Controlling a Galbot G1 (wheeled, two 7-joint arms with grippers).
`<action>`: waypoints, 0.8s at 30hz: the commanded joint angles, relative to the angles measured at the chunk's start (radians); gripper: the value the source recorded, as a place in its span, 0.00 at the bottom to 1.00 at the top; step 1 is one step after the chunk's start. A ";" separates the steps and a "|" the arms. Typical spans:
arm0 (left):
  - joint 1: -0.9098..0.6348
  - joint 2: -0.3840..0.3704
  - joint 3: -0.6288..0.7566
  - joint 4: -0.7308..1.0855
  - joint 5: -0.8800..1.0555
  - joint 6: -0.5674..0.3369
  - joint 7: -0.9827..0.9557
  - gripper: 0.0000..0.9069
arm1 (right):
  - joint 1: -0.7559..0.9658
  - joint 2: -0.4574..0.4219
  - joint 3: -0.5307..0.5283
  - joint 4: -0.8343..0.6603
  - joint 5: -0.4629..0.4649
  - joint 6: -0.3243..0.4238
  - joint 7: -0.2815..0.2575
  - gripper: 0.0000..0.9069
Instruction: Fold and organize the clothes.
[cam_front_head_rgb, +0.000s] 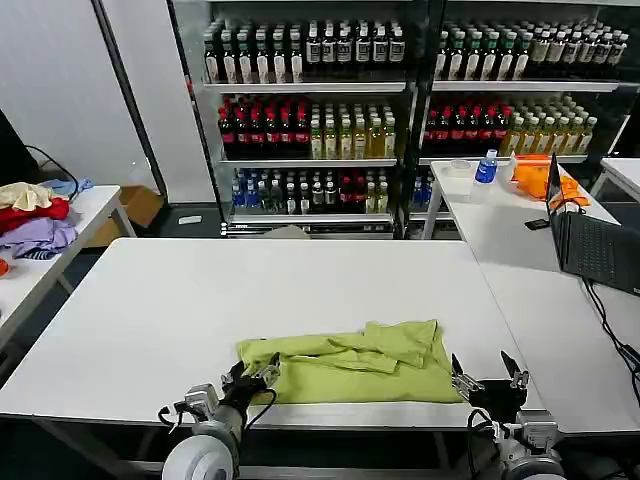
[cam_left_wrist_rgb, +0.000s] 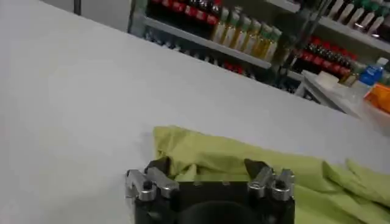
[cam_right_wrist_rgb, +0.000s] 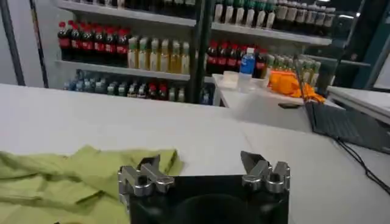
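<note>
T-shirt (cam_front_head_rgb: 350, 362) bunched, long axis left-right along near table (cam_front_head_rgb: 200, 300) edge, left claw (cam_front_head_rgb: 250, 378) and right claw (cam_front_head_rgb: 487, 378) spread, empty.

A lab mocked up as a shop: stocked drink shelves (cam_front_head_rgb: 310, 120), white worktables (cam_front_head_rgb: 150, 310), a laptop (cam_front_head_rgb: 590, 240).

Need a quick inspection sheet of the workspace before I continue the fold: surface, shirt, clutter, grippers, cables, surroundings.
Surface: white table, bare around the shirt.
Job's things: lime T-shirt bunched in loose folds near the front edge.
Clutter: nothing seen on this table.
Grippers: left gripper open at the shirt's left end; right gripper open just off its right end.
Cables: black cable runs from the laptop on the right-hand table.
Surroundings: drink shelves behind; garment heap on the left table; orange cloth at the far right.
</note>
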 joint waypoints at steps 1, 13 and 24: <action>-0.001 0.000 -0.001 0.028 -0.001 0.005 0.003 0.30 | 0.000 0.000 0.000 0.000 0.000 0.000 0.001 1.00; -0.025 0.003 -0.016 0.033 -0.067 0.002 0.011 0.08 | -0.011 -0.001 0.003 0.012 0.000 -0.001 0.003 1.00; -0.015 0.026 -0.099 -0.023 -0.199 0.014 0.019 0.06 | -0.018 -0.007 0.012 0.026 0.005 -0.002 0.005 1.00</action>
